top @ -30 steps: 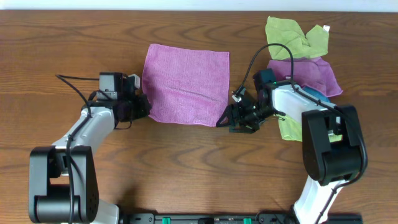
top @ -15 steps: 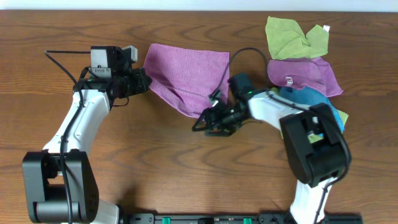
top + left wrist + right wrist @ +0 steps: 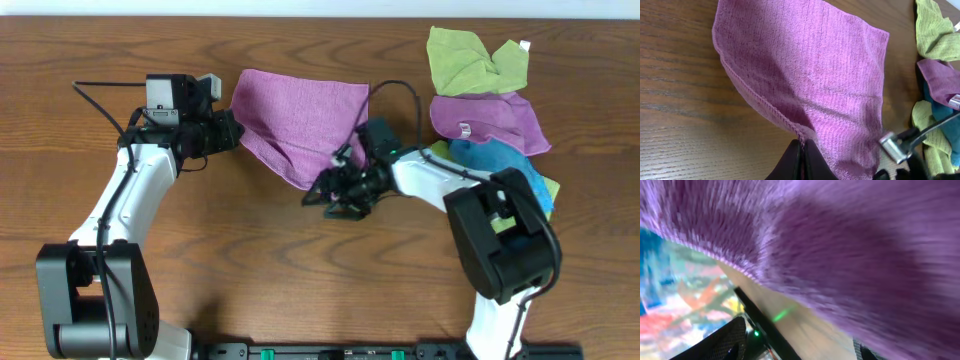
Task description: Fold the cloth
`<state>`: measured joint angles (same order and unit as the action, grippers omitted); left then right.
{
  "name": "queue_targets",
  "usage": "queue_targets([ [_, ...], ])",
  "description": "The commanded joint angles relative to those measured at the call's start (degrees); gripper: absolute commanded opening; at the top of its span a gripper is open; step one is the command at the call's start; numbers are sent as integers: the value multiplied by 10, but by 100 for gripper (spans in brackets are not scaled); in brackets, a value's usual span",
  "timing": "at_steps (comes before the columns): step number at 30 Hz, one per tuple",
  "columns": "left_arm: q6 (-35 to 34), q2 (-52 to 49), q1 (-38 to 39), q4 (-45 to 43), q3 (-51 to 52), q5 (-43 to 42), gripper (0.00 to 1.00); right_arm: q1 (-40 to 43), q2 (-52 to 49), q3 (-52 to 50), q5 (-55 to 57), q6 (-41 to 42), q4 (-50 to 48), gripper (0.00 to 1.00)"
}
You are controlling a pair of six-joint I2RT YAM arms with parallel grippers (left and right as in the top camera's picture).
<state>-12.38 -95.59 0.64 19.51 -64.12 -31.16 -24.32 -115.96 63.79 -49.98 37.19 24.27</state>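
The mauve cloth (image 3: 300, 115) lies at the middle back of the table, pulled into a rough triangle that tapers to a tip near my right gripper. My left gripper (image 3: 232, 130) is shut on the cloth's left corner; in the left wrist view the fingers (image 3: 801, 150) pinch the hemmed edge of the cloth (image 3: 810, 75). My right gripper (image 3: 322, 195) is at the cloth's lower tip. In the blurred right wrist view its fingers (image 3: 800, 347) stand wide apart with bare wood between them, and the cloth (image 3: 840, 240) fills the frame above them.
A pile of other cloths sits at the back right: a green one (image 3: 470, 55), a purple one with a small white tag (image 3: 495, 120) and a blue one (image 3: 490, 155). The pile also shows in the left wrist view (image 3: 935, 30).
My left gripper lifted the cloth's left corner up and back. My right gripper moved left along the cloth's lower edge, and the cloth went from a flat square to a gathered triangle.
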Motion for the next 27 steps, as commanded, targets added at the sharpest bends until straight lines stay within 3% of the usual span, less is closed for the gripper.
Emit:
queue_targets([
  [1,0,-3,1,2,-10,-4,6,29,-26,-16,177,19,8,70],
  [16,0,-3,1,2,-10,-2,6,59,-26,-16,286,95,1,69],
  [27,-1,-3,1,4,-10,13,6,115,-26,-16,269,69,26,64],
])
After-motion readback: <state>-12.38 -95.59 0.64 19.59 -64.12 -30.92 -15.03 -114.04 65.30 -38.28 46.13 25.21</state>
